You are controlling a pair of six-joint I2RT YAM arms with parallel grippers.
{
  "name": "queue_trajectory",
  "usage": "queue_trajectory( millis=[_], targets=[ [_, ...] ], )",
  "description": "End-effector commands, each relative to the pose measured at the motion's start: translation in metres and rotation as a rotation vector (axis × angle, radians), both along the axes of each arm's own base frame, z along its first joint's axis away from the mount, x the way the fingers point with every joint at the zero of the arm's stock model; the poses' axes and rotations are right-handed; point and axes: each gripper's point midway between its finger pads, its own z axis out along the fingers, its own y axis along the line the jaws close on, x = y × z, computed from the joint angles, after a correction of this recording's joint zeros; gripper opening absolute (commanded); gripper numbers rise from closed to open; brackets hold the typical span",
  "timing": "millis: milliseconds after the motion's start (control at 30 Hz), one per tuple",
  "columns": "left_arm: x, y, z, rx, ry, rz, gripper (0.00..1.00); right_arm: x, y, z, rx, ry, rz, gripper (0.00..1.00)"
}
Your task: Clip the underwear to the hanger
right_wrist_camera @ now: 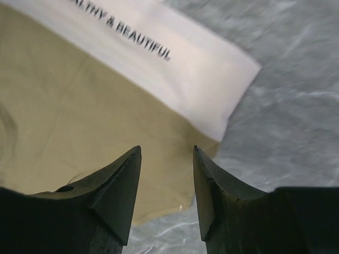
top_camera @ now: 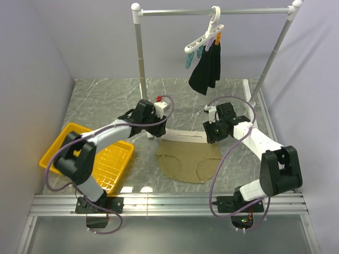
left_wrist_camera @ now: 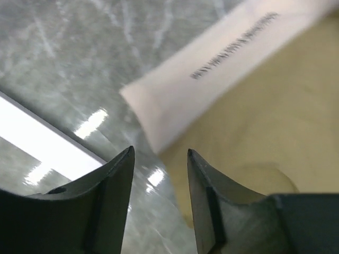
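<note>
The underwear (top_camera: 186, 163) lies flat on the table (top_camera: 106, 100). Left gripper (left_wrist_camera: 160, 151) and right gripper (right_wrist_camera: 167, 149) hang over the ends of its waistband (top_camera: 185, 136), jaws parted and empty.

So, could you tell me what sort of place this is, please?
Probably a lab bench staged as a laundry corner: a walled-in table, a rail carrying a clip hanger, a yellow basket, and underwear laid flat.
</note>
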Motion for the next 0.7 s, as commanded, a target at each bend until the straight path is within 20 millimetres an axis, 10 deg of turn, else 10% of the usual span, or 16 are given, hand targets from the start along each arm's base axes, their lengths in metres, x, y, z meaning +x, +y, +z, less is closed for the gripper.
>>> queue_trajectory(
  millis=[0,167,333,667],
  targets=[
    [-0.04,-0.003,0.045,-0.206,0.031,-0.093,0.51,-0.018,0.005,-0.004,0.014,0.093,0.042,0.51],
    [-0.076,0.005,0.13,-0.395,-0.125,-0.16,0.64,-0.008,0.013,0.033,0.08,-0.035,0.051,0.53],
    [-0.09,0.014,0.174,-0.428,-0.182,-0.176,0.65,0.0,0.025,0.094,0.225,-0.185,0.049,0.54],
    [-0.072,0.0,0.31,-0.624,-0.453,-0.214,0.69,0.012,0.037,0.292,0.537,-0.666,0.05,0.6]
  ],
)
